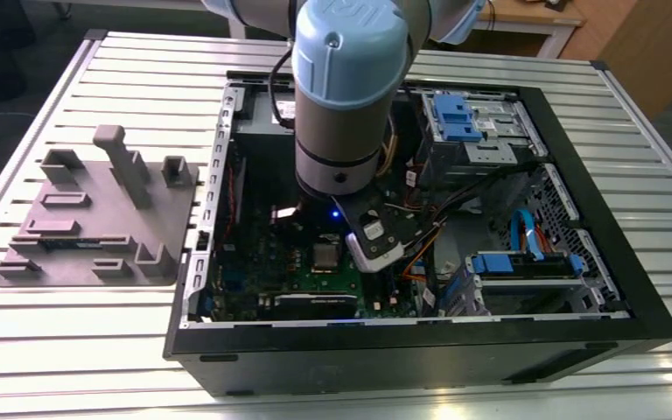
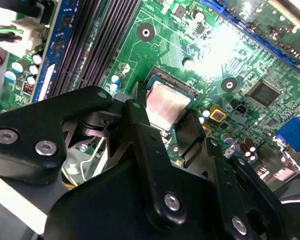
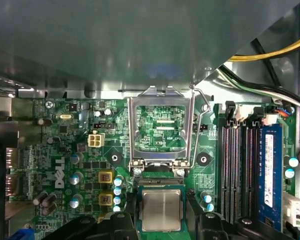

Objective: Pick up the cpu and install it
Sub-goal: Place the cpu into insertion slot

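Silver cpu (image 3: 161,210) sat in the socket (image 3: 160,181) below the raised frame (image 3: 130,130) (swung up to admit it). The gripper (image 2: 167,114) fingers (image 2: 140,120) were clamped on its edges, keeping it level.

The cpu (image 3: 161,210) is gleaming as smooth silver metal; the claw (image 2: 167,122) is looking matt black, the tabletop (image 1: 137,70) ribbed metal.
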You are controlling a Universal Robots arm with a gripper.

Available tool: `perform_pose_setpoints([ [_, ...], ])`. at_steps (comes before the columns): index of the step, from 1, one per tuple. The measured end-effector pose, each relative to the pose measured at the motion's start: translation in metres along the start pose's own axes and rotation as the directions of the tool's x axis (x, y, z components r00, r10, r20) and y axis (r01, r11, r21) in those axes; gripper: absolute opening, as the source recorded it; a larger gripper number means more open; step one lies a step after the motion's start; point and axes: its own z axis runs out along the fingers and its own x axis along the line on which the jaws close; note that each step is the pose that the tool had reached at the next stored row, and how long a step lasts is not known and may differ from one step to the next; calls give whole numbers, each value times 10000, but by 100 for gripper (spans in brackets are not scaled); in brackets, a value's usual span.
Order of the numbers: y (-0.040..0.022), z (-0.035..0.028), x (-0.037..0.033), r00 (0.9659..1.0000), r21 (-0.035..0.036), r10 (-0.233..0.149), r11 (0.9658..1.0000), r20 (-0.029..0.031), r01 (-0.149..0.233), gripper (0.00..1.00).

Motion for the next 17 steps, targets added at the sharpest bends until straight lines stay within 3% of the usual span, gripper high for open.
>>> perform_pose_setpoints([
  [5,0,5,1,10000,-1,0,10000,0,0,47],
  [17,-3,87,26,10000,11,-1,10000,-5,1,47],
])
